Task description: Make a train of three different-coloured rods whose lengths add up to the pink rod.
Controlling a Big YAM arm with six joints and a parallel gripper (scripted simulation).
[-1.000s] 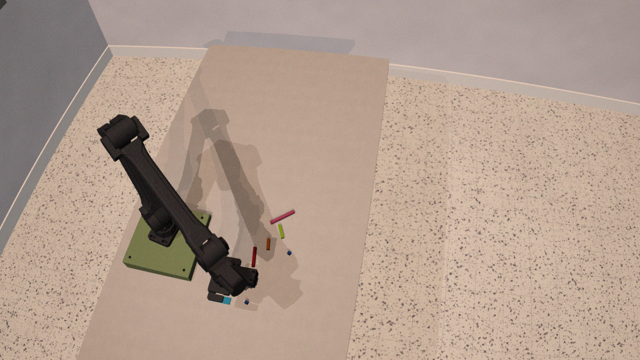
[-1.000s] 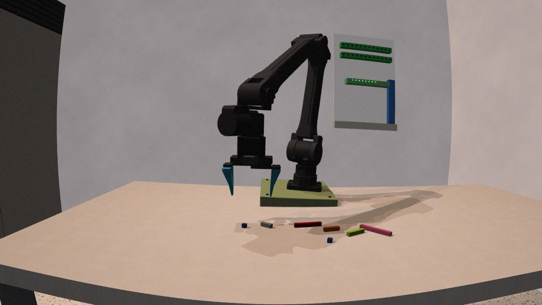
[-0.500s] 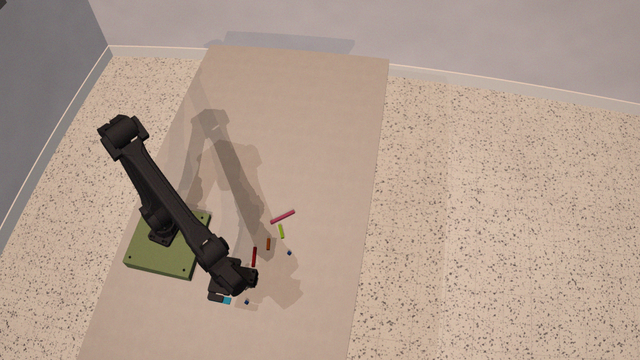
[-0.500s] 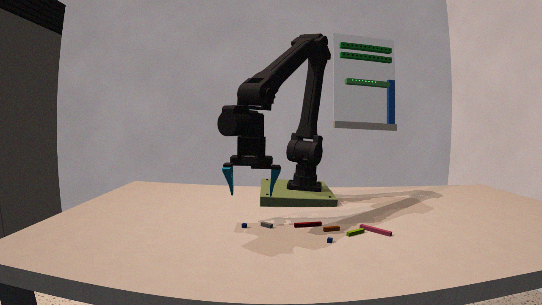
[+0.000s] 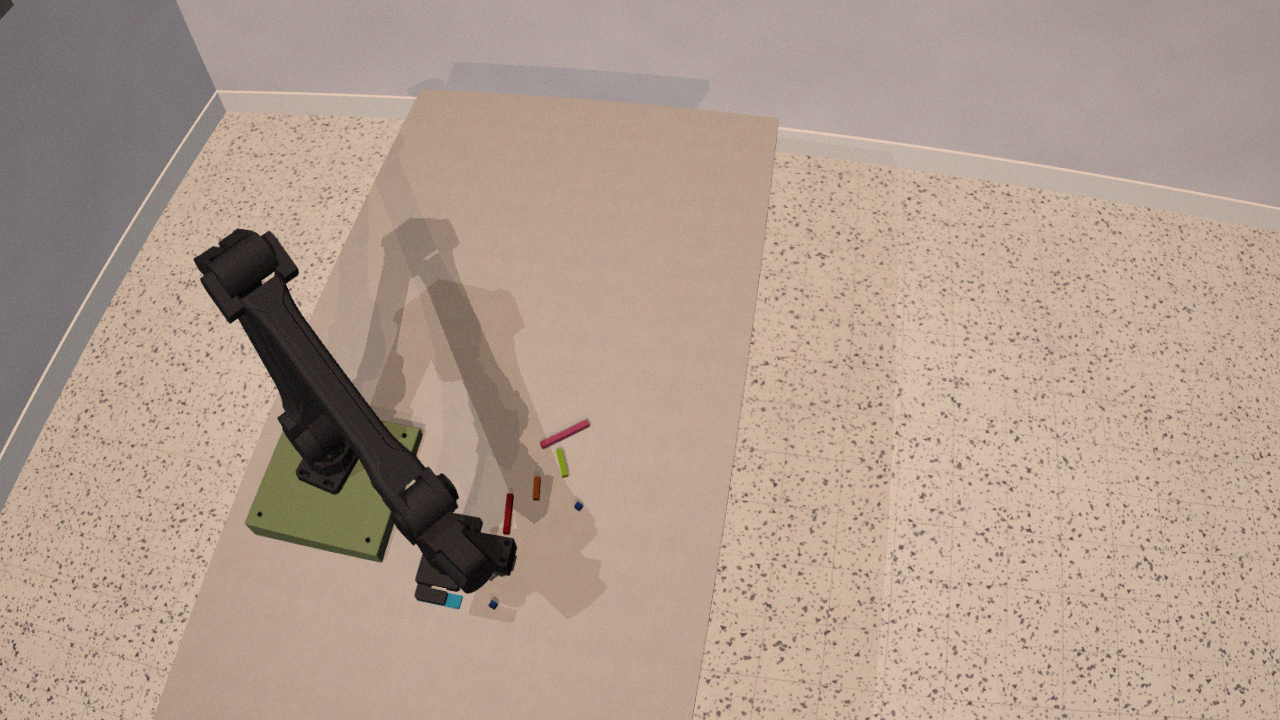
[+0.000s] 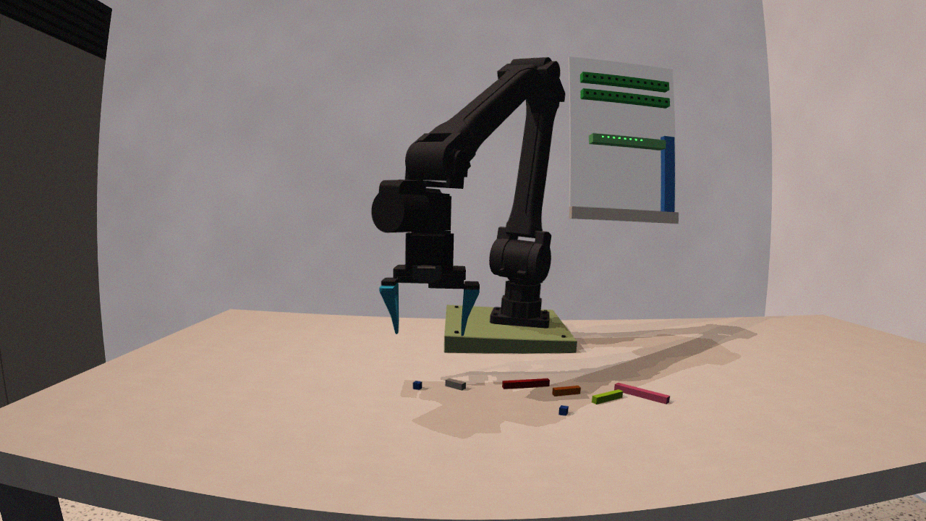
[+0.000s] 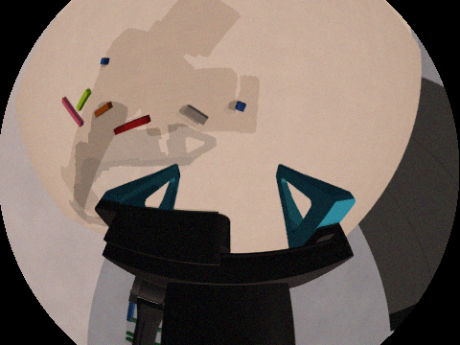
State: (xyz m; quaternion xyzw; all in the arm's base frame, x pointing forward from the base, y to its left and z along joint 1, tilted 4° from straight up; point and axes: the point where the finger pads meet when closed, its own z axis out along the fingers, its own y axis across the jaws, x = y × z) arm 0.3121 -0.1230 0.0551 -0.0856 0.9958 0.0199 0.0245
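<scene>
The pink rod [image 5: 564,433] lies flat on the table, with the lime rod [image 5: 561,462] just beside its near end. The orange rod [image 5: 536,487] and the red rod [image 5: 508,513] lie further along, apart from each other. One blue cube [image 5: 579,505] sits right of the orange rod, and a second blue cube [image 5: 492,604] sits near the arm's wrist. The grey rod [image 6: 455,384] lies between the red rod [image 6: 525,383] and the second blue cube [image 6: 417,384]. My gripper [image 6: 429,331] is open and empty, high above the table over the grey rod [image 7: 194,113].
The arm's green base plate [image 5: 331,497] stands at the table's left edge. A grey board with green bars [image 6: 623,139] hangs behind the arm. The arm's shadow falls across the rods.
</scene>
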